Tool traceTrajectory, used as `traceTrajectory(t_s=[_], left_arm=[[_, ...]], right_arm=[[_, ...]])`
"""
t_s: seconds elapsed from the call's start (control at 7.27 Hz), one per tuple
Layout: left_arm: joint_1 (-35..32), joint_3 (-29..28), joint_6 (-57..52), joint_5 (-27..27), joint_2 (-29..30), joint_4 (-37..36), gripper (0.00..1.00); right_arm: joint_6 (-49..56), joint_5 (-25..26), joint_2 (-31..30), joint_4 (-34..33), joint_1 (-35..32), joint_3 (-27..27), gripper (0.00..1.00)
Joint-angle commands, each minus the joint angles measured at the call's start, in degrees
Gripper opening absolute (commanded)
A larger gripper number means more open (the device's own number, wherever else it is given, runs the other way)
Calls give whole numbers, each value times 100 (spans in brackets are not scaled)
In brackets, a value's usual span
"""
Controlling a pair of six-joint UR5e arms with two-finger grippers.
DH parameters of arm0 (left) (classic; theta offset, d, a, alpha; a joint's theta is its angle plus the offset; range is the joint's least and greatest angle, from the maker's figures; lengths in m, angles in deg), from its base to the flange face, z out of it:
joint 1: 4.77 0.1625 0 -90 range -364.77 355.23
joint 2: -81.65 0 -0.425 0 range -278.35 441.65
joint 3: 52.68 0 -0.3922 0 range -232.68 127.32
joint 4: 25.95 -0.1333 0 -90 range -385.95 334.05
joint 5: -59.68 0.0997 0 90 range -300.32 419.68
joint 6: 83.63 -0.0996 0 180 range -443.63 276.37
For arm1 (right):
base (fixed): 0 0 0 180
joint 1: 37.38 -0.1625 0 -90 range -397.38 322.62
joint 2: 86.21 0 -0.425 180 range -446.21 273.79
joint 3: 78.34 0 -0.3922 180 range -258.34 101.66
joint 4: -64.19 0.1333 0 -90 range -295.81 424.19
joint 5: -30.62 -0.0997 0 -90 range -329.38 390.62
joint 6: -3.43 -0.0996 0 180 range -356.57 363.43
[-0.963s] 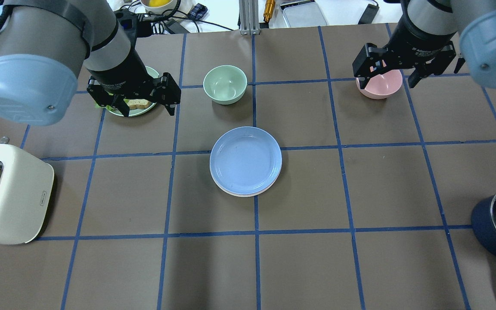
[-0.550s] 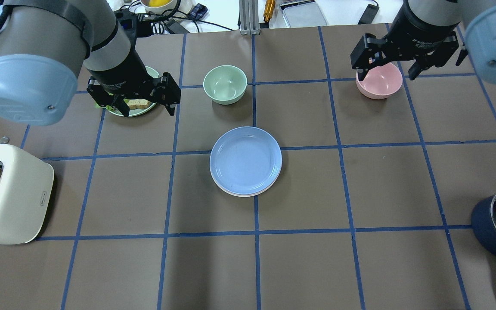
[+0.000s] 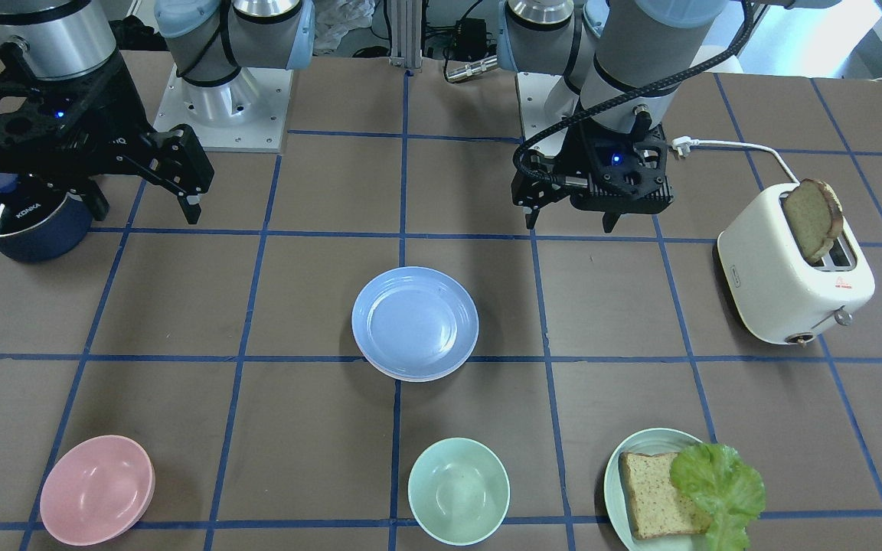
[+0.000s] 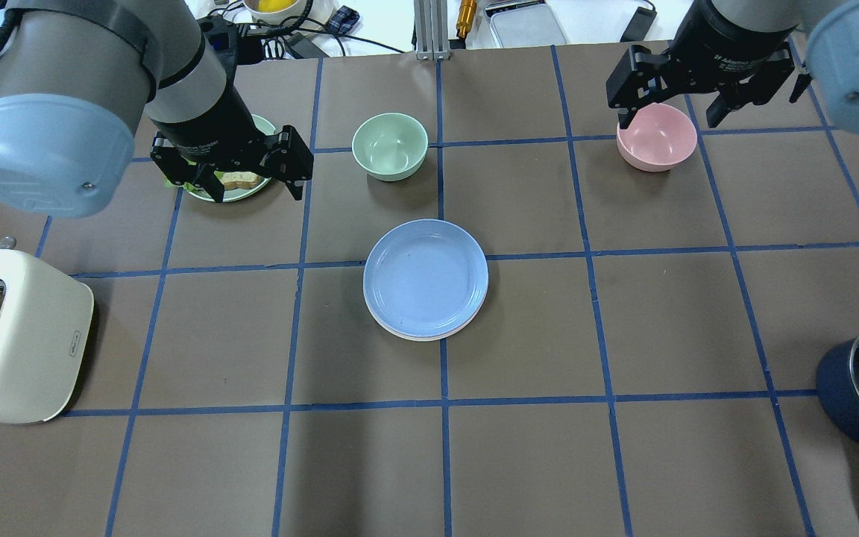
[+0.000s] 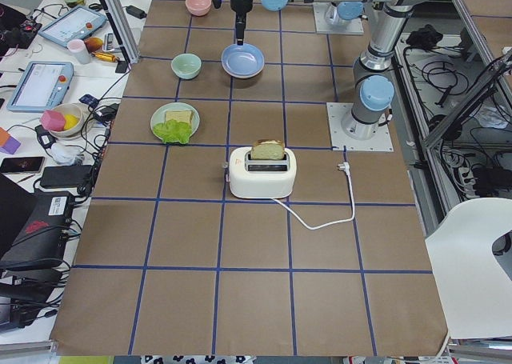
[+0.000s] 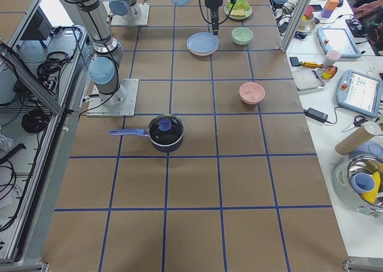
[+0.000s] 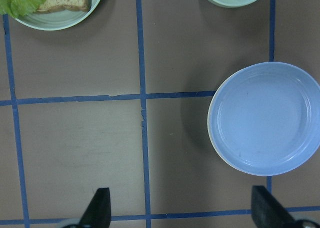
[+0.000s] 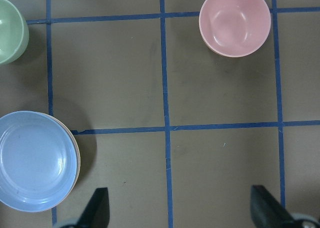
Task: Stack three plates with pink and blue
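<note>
Light blue matte plastic is what shows on top. The shallow light blue round plate lies uppermost in a pile near the middle of the table, across a crossing of tape lines. Beneath it, only thin pinkish and cream crescents of the paler plates peek out on the robot's side. The order of those two cannot be read cleanly from here. Judging by this, the stacking looks done or very nearly so.

These plates are probably light, stiff and a little slick. They are thin-walled with a low raised lip, and not likely to break. Any correction would best pinch the rim at the overhanging edge, since the flat centre offers nothing to grip. A push from the side would likely slide the whole pile.

The left gripper hangs spread wide and empty. In its wrist view the pile sits off to one side of it. The right gripper is likewise parted and holds nothing, raised on the robot's side of the small pink bowl.

Around the pile stand:
- a mint green bowl;
- a pale green plate bearing bread and lettuce;
- a cream toaster with a slice in it;
- a dark blue lidded pot.

All of them rest on the brown table gridded with blue tape.
</note>
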Motion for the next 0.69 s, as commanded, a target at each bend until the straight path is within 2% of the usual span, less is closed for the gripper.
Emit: traceTrajectory(t_s=[0.0, 0.55], left_arm=[[0, 0, 0, 0, 0, 0, 100], [0, 0, 0, 0, 0, 0, 100]], right_arm=[[-3, -16, 33, -7, 0, 11, 100], [24, 72, 42, -16, -8, -7, 100]])
